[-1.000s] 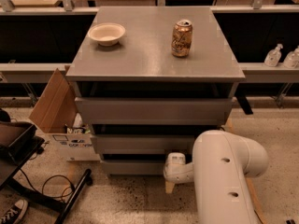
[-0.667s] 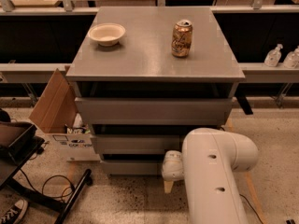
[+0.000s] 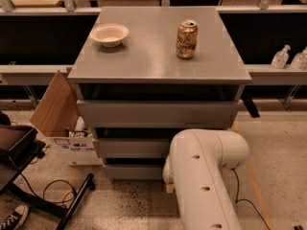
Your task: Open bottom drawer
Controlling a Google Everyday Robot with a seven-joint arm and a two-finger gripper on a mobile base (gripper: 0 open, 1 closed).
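Status: bottom drawer (image 3: 132, 171) is the lowest and narrowest of three grey fronts under the table (image 3: 153, 56), just above the floor. It looks shut or nearly so. Claw (image 3: 167, 175) sits low near the drawer's middle, mostly hidden behind our own arm (image 3: 204, 176). It's still spread fairly wide, but we can't tell whether it touches the front.

Handling, our read: the front is plain matte grey with no handle, so there's nothing to pinch mid-panel. We'd hook the top edge, where a dark gap shows under the middle drawer (image 3: 132, 147), or catch the right side edge. The panel looks thin but rigid. The tray behind is likely shallow and light, so a modest pull should slide it. A matte face gives little grip and a flat press-and-drag will likely slip, so we want an edge behind the claw, not friction.

Risks: pulling from one end only could skew the drawer in its guides, so pull straight out, slowly. The arm crowds the space in front, and we need room to back off. Bowl (image 3: 109, 34) and can (image 3: 186, 39) on top are well clear, though a jerk could rock the can.
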